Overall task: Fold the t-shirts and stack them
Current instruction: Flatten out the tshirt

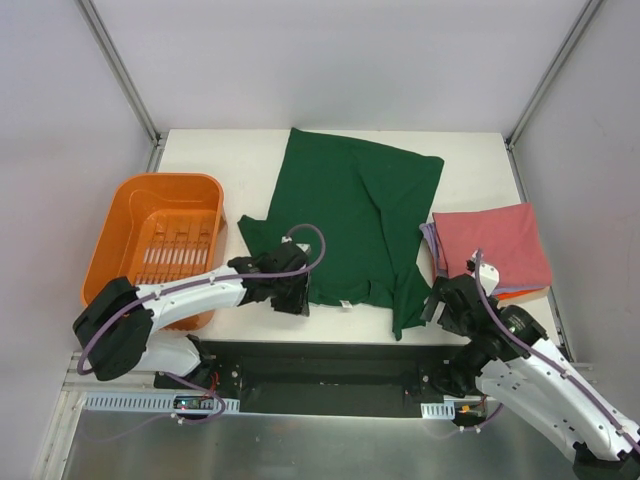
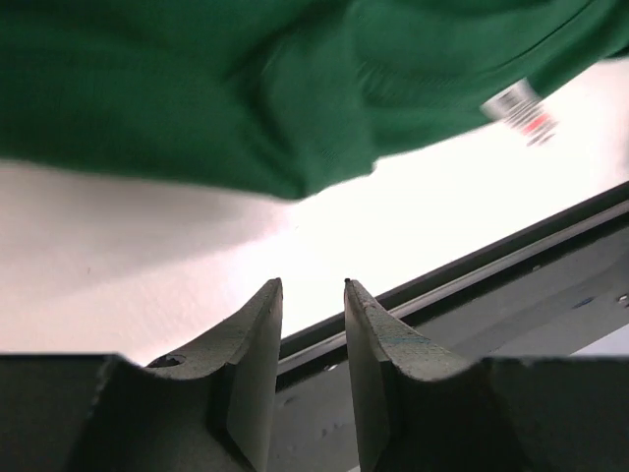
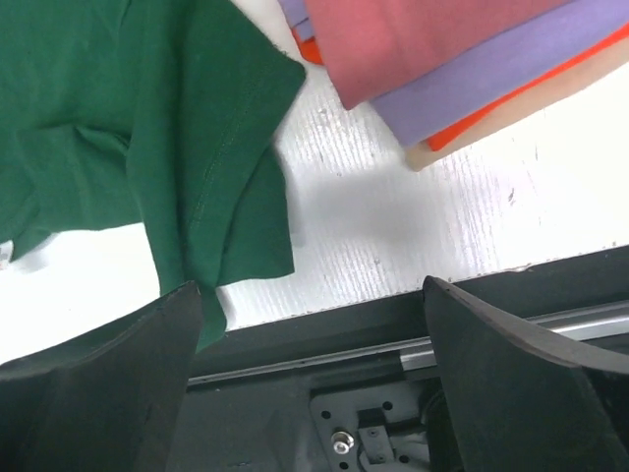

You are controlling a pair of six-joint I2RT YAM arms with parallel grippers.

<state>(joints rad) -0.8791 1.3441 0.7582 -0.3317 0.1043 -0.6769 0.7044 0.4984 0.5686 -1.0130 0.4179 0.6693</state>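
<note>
My left pincer hovers at the table's near edge, its fingers narrowly apart with nothing between them. My right pincer gapes wide and empty. The dark green t-shirt lies spread mid-table. The folded stack, pink-red on top, sits by the right edge.

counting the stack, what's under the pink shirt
Under the pink shirt lie a lavender shirt, then an orange one, then a pale layer, only their edges showing. The rest of each is covered.
</note>
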